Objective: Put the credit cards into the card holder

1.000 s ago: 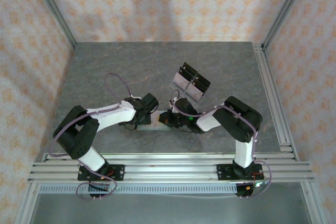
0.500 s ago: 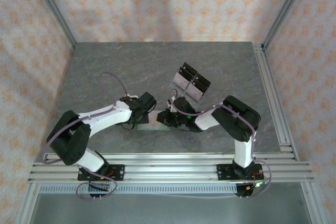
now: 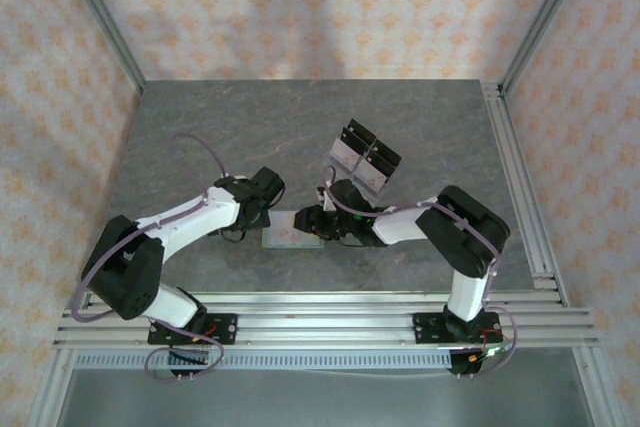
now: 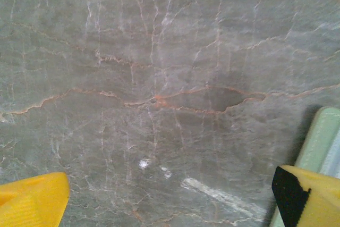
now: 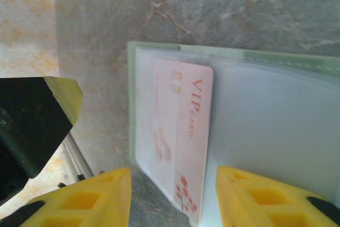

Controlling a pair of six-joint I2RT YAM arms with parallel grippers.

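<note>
Credit card (image 5: pixel 191 131), one, sits in the single open card holder (image 5: pixel 212 51); left tool (image 4: pixel 170 190) and right tool (image 5: pixel 172 184) both spread apart.

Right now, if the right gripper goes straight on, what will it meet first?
The right gripper would probably meet the pale pink VIP card tucked in the open sage-green wallet; depth is unclear.
</note>
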